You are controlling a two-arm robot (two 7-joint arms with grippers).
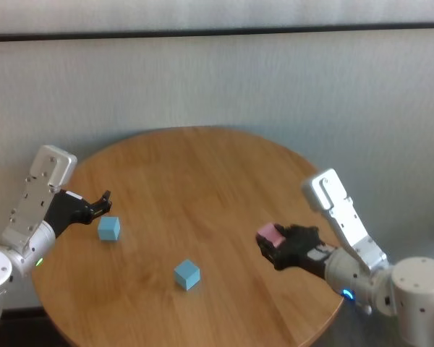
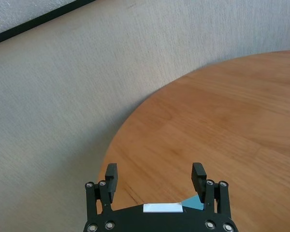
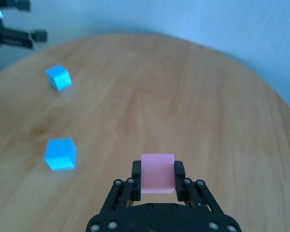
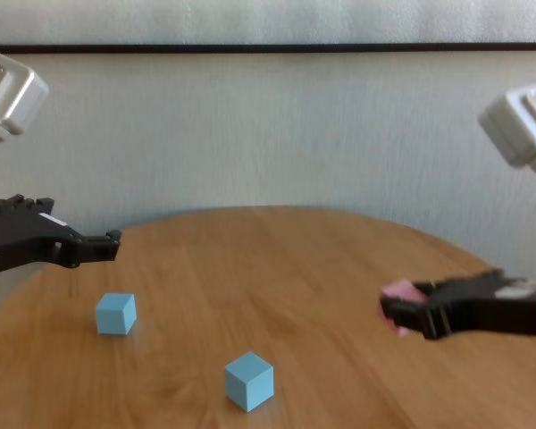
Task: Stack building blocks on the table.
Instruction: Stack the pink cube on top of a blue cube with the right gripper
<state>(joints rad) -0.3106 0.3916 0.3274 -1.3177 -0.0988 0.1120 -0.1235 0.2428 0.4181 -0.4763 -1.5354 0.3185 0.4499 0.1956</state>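
Note:
My right gripper (image 1: 269,241) is shut on the pink block (image 1: 270,234) and holds it above the right part of the round wooden table (image 1: 202,173). The block shows between the fingers in the right wrist view (image 3: 157,173) and in the chest view (image 4: 399,293). One light blue block (image 1: 108,228) lies at the table's left, just below and in front of my left gripper (image 1: 104,201), which is open and empty in the air. The other light blue block (image 1: 187,275) lies near the front middle. Both also show in the chest view (image 4: 115,314) (image 4: 249,380).
A pale textured wall (image 1: 217,87) stands behind the table. The table's round edge (image 1: 325,318) runs close under my right arm. Bare tabletop lies between the two blue blocks and the pink one.

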